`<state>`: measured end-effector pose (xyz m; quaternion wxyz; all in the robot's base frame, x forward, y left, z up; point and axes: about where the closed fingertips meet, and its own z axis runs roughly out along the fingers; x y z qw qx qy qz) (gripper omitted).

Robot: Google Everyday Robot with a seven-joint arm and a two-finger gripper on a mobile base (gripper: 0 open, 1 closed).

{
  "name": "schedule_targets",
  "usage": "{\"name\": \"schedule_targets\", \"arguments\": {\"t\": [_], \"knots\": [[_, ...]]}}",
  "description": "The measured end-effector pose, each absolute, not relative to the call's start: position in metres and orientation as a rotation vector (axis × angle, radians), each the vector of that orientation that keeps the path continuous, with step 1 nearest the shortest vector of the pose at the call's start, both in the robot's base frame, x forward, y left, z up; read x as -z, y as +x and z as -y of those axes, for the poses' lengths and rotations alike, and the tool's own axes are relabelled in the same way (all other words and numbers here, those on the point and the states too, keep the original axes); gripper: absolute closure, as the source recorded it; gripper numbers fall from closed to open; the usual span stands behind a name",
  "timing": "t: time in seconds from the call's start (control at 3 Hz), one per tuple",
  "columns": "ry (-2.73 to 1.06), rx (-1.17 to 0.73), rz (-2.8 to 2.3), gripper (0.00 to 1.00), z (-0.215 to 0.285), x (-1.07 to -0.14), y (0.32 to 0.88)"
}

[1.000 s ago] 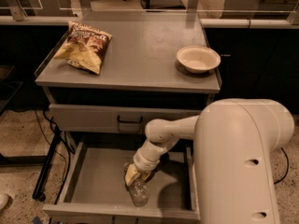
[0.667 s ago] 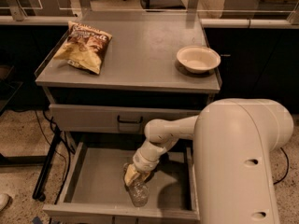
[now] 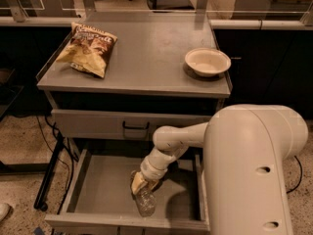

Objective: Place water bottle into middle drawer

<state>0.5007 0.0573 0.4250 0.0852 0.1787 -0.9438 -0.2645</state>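
While the pincer (image 3: 139, 182) clasps the small clear crinkled plastic water bottle (image 3: 145, 203) at a tilt, low inside the wide grey metal middle drawer (image 3: 100, 187), letting go could topple it against the front wall.

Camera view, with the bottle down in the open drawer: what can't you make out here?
- Water bottle: its upper end is covered by the gripper, which sits low inside the drawer. Whether it rests on the floor is unclear.
- Drawer's right side: hidden behind the robot's arm.
- Drawer's front: cut off by the bottom edge of the view.
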Motion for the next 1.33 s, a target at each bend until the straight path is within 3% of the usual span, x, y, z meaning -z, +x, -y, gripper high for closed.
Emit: {"name": "schedule_targets", "arguments": {"t": [1.33], "knots": [[0.412,0.789,2.919,1.00,-0.0387,-0.4310,0.4890]]}}
